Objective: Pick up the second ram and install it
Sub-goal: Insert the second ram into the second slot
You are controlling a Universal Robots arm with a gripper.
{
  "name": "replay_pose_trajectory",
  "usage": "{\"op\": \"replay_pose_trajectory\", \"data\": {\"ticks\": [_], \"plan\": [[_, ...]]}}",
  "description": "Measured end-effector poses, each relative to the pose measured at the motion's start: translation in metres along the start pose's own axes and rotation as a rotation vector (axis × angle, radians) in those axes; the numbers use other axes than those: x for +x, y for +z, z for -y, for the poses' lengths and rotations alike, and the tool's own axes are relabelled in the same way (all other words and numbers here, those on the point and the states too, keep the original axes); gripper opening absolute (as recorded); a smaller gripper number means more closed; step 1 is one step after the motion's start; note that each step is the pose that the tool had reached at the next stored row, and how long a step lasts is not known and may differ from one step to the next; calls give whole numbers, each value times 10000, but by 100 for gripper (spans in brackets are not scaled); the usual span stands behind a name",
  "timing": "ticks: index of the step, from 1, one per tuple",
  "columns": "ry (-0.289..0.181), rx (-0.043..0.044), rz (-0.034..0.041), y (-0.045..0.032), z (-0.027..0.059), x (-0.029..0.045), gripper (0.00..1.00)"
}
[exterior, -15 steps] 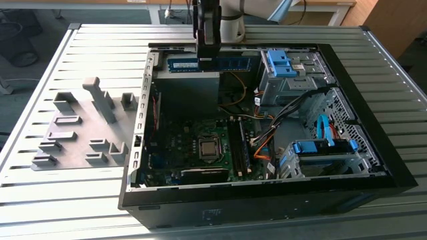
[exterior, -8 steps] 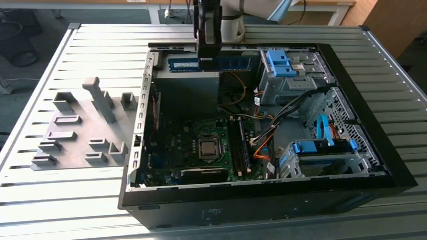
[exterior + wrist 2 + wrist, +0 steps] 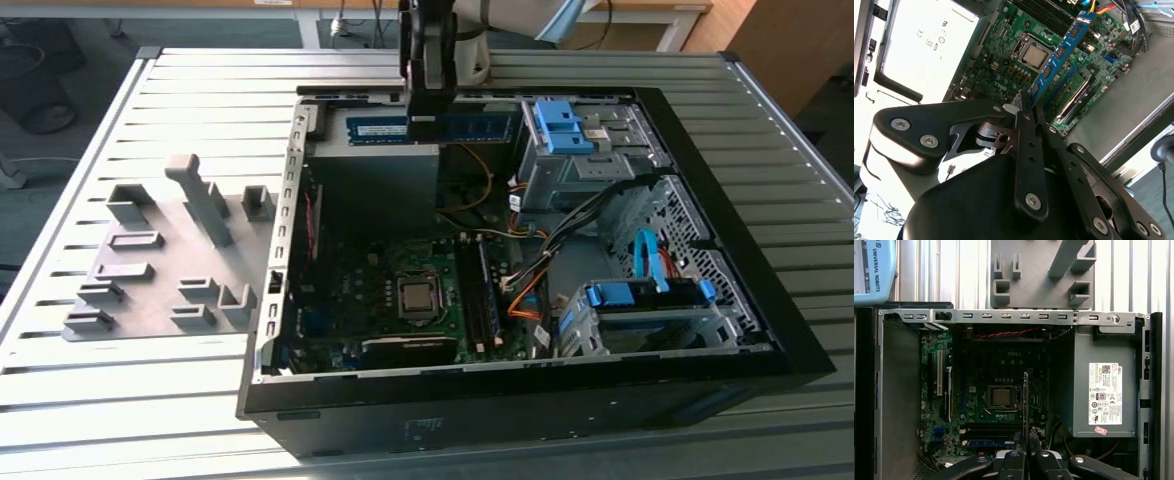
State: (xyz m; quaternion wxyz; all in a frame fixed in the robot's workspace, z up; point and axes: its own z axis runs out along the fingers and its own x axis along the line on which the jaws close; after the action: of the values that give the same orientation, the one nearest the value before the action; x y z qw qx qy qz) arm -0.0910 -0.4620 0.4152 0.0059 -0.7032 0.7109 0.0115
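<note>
Nearest in the second wrist view is the gripper (image 3: 1026,107), its black fingers drawn narrow and pinched on the second ram (image 3: 1061,50). The blue strip's visible length runs away from the fingertips, with its chips facing the camera. It hangs above the motherboard (image 3: 999,70) and the processor socket (image 3: 1034,55).

In the exterior view the ram lies level. Its long axis runs from the exterior view's left to its right along the far wall of the open computer case (image 3: 787,340), over the power supply (image 3: 380,175), and it is held near mid-length. The arm (image 3: 430,50) comes straight down from above, with the gripper pointing downward.

A darker stick (image 3: 481,290) seems already seated in the board's slots, though this is hard to make out. A grey fixture plate (image 3: 147,290) lies on the slatted table (image 3: 80,400) beside the case.
</note>
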Motion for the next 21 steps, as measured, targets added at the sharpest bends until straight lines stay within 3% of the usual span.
{"op": "replay_pose_trajectory", "data": {"ticks": [12, 21], "plan": [[48, 2, -4, 0, 3, 0, 14], [1226, 29, -19, 4, 4, -2, 14]]}}
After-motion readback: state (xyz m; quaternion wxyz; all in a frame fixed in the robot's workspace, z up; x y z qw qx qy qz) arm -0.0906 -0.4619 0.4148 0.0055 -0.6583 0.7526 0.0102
